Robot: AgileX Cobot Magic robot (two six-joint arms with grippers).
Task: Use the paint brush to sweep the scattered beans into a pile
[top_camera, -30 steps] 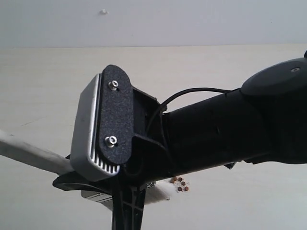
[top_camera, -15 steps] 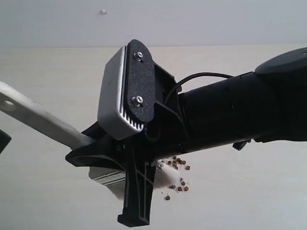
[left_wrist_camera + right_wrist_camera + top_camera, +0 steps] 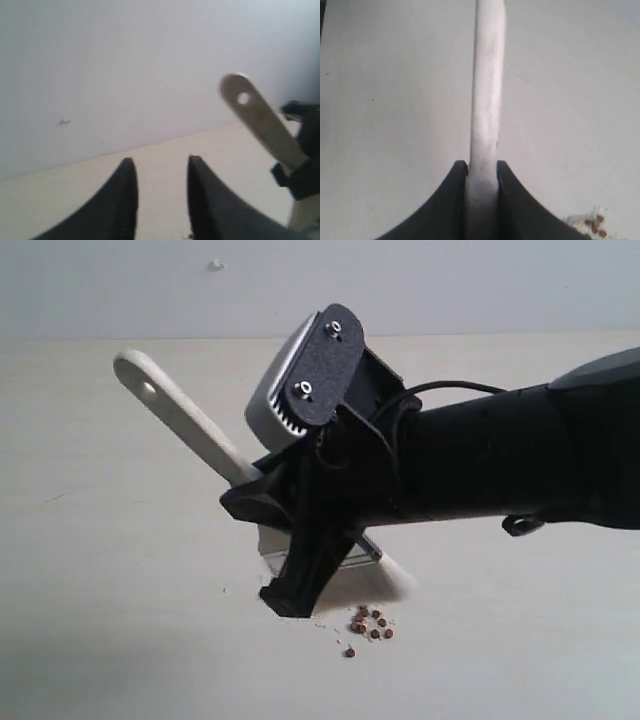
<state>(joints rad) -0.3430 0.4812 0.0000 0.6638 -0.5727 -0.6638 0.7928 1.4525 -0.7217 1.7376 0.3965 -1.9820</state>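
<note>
A pale tabletop (image 3: 100,540) meets a grey wall (image 3: 450,280) bearing a small speck (image 3: 215,264).

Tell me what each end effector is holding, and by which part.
The right end effector grips the flat pale wooden-handled paint brush by its handle, at the end away from the hole. The left end effector holds nothing, its jaws apart.

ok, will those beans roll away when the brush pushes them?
Probably: the beans look small and round, so likely roll on the smooth table. Likely light too; one sits apart from the cluster.
</note>
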